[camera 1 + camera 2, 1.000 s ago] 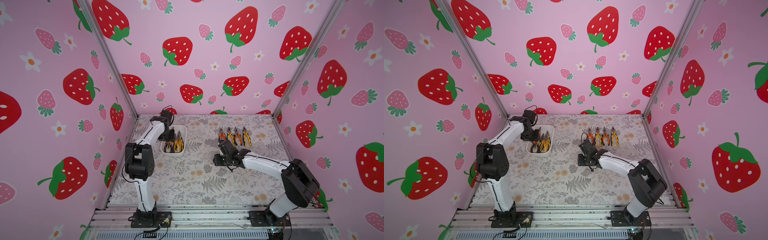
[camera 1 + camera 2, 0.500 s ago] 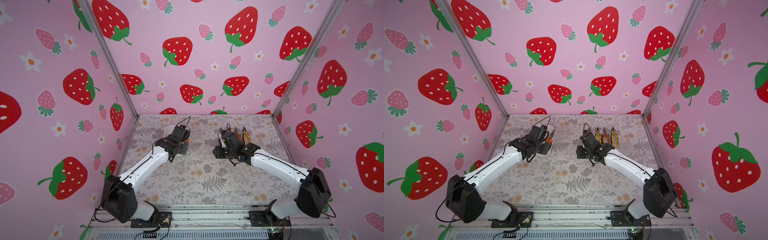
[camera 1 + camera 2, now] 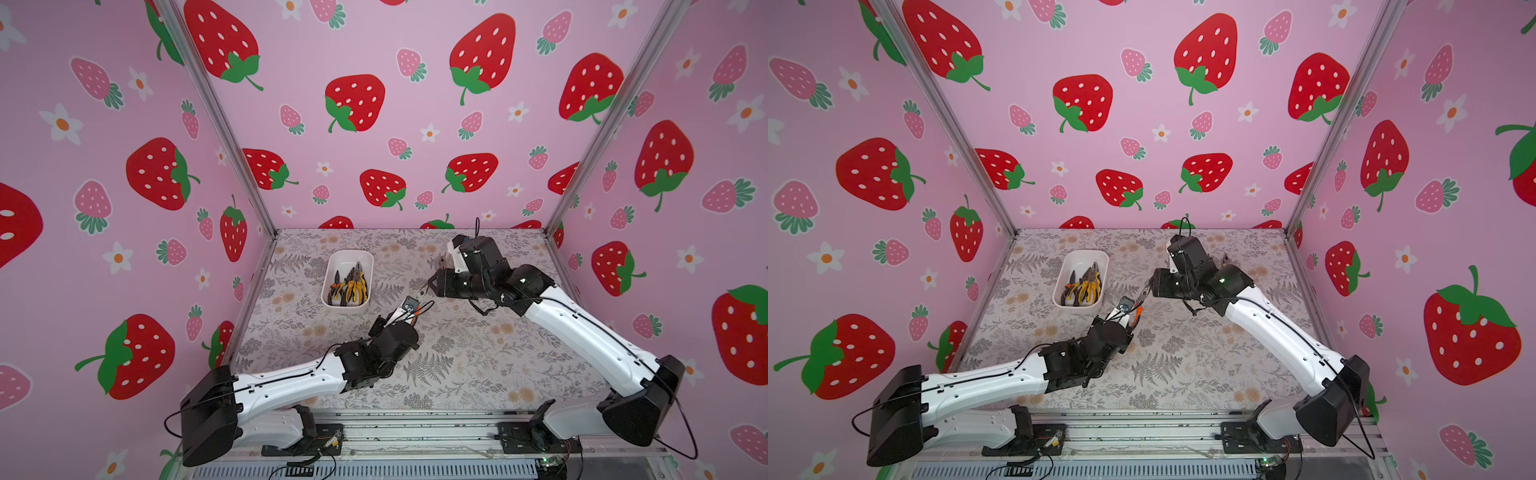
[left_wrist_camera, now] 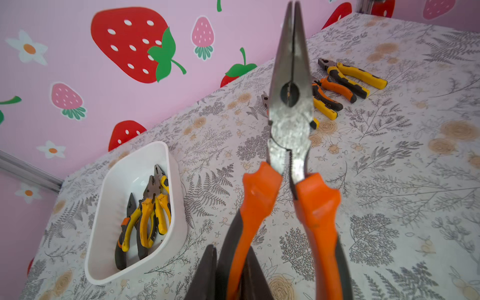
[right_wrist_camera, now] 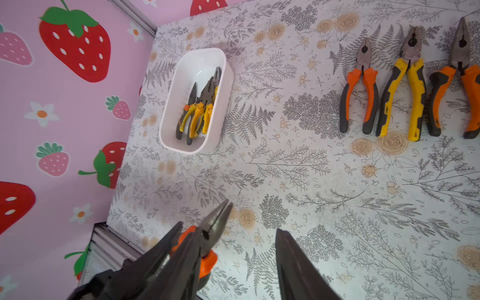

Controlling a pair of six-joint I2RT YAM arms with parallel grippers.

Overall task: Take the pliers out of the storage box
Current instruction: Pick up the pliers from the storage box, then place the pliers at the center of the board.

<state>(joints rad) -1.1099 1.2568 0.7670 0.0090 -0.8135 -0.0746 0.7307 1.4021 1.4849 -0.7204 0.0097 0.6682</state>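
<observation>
Both arms have swung to the middle of the bench point(image 3: 457, 357). Left end effector point(image 3: 409, 309) squeezes the orange-handled pliers point(image 4: 289, 124) by their rubbery handles. Their long grey metal nose points toward the half-open fingers of the right end effector point(image 3: 429, 287). The smooth white storage box point(image 3: 348, 257), toward the back left corner, holds yellow pliers point(image 3: 351, 286).

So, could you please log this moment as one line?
left gripper: jaws shut on orange-handled pliers | right gripper: jaws open near its nose | storage box: holds other pliers
</observation>
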